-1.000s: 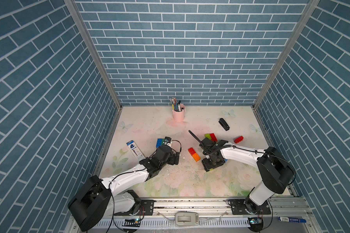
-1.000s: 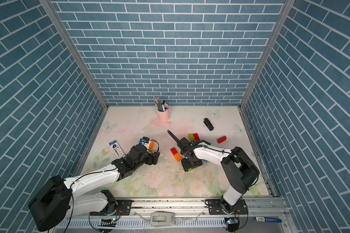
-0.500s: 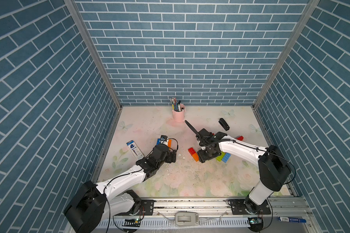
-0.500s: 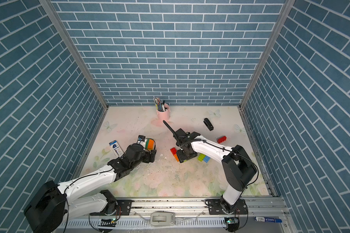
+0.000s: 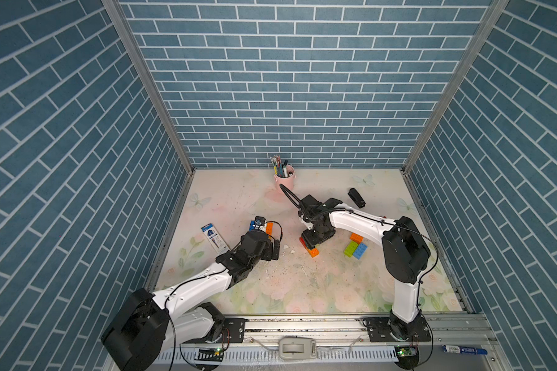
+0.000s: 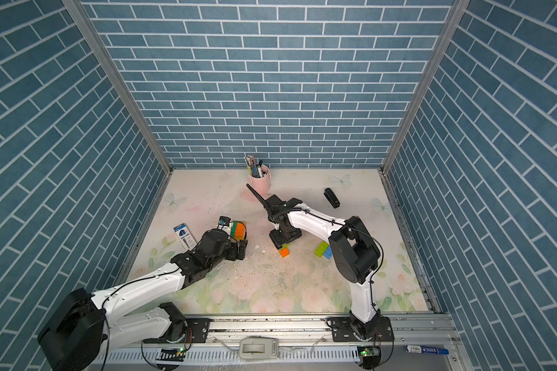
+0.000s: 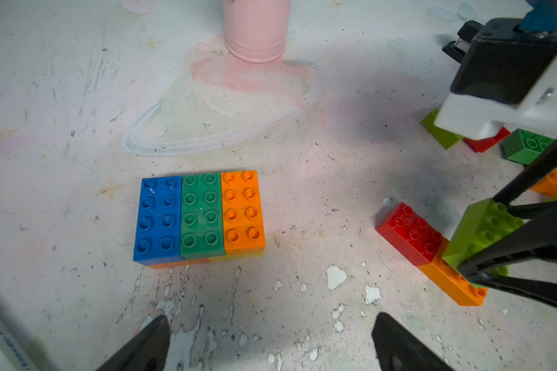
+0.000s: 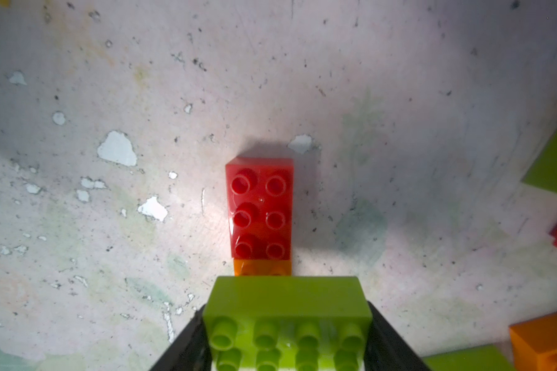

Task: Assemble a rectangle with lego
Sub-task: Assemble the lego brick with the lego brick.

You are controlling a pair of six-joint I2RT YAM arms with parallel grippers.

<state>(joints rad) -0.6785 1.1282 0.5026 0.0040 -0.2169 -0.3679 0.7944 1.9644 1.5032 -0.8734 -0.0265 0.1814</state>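
A flat lego block point(image 7: 200, 218) with blue, green and orange bricks on top lies on the table, partly seen in a top view point(image 6: 237, 229). My left gripper point(image 7: 270, 337) stands open just short of it, with nothing between its fingers. My right gripper point(image 8: 287, 340) is shut on a lime brick point(image 8: 287, 321), held crosswise just above an orange brick point(image 8: 262, 268) that lies end to end with a red brick point(image 8: 260, 208). From the left wrist view the lime brick point(image 7: 483, 231) hangs over that orange brick point(image 7: 454, 282).
Loose lime point(image 5: 351, 249), blue point(image 5: 360, 250) and orange point(image 5: 356, 237) bricks lie right of the right gripper point(image 5: 315, 239). A pink pen cup point(image 5: 284, 180) and a black stapler point(image 5: 356, 197) stand at the back. A blue-and-white box point(image 5: 214, 237) lies by the left wall.
My right gripper has carried the lime brick leftward to above the red and orange pair, uncovering the loose bricks to its right. My left arm has barely shifted near the block.
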